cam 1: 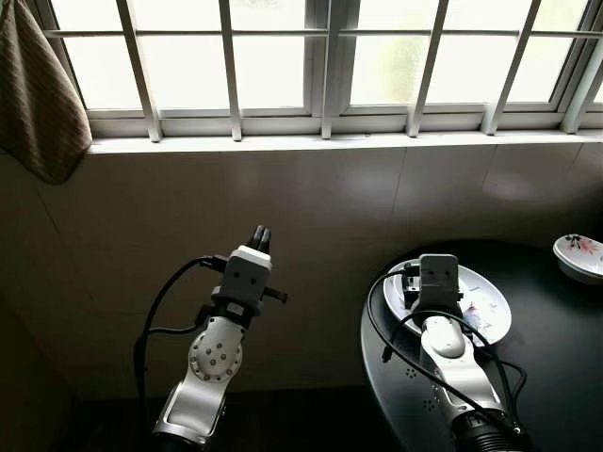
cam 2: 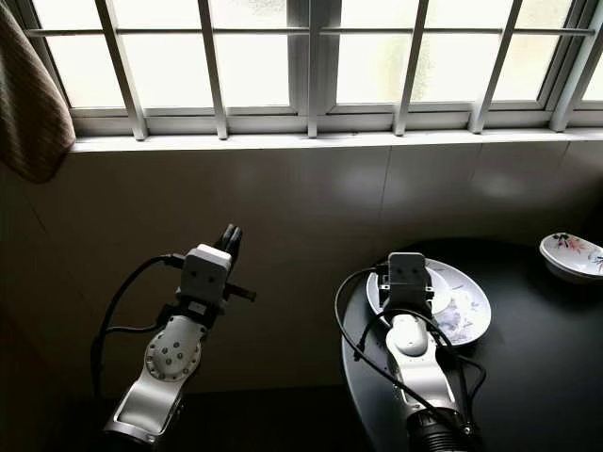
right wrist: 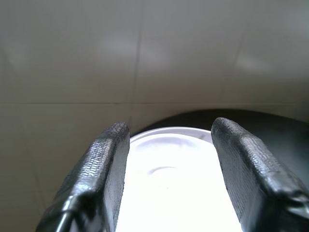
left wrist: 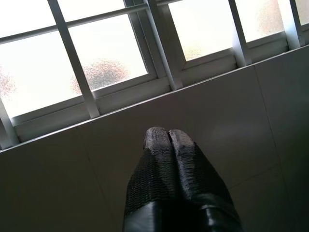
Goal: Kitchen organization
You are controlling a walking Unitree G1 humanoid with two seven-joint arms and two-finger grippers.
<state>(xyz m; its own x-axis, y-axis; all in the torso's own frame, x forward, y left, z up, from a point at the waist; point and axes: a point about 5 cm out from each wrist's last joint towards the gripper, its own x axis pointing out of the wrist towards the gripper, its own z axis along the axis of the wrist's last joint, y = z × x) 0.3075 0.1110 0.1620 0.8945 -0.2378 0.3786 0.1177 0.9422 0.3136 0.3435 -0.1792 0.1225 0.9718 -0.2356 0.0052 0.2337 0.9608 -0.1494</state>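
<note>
Left eye view gives us a dark round tabletop (cam 1: 565, 377) at the lower right, set against a tiled wall (cam 1: 330, 207) under a barred window (cam 1: 320, 56). Our right gripper (right wrist: 169, 159) reaches over the far-left part of that tabletop, above a white plate (cam 1: 485, 306) with a faint floral pattern, which lies close to the tabletop's left edge. In the right wrist view its 2 black fingers (right wrist: 104, 164) stand well apart, so we read it as open, and between them we see a smaller white dish (right wrist: 169, 169) that seems to sit on the plate; we cannot tell whether the fingers touch it. A second small dish (cam 1: 579, 254) with a red flower print sits at the far right of the tabletop, well apart from the plate. Our left gripper (cam 1: 260, 237) is raised in free air to the left of the tabletop, pointing up toward the wall and the window sill (cam 1: 283, 141). In the left wrist view its 2 fingers (left wrist: 157, 159) press together with nothing between them, so we call it closed and empty. A brown cloth (cam 1: 33, 94) hangs at the upper left beside the window. Black cables (cam 1: 151, 320) run along both arms.
</note>
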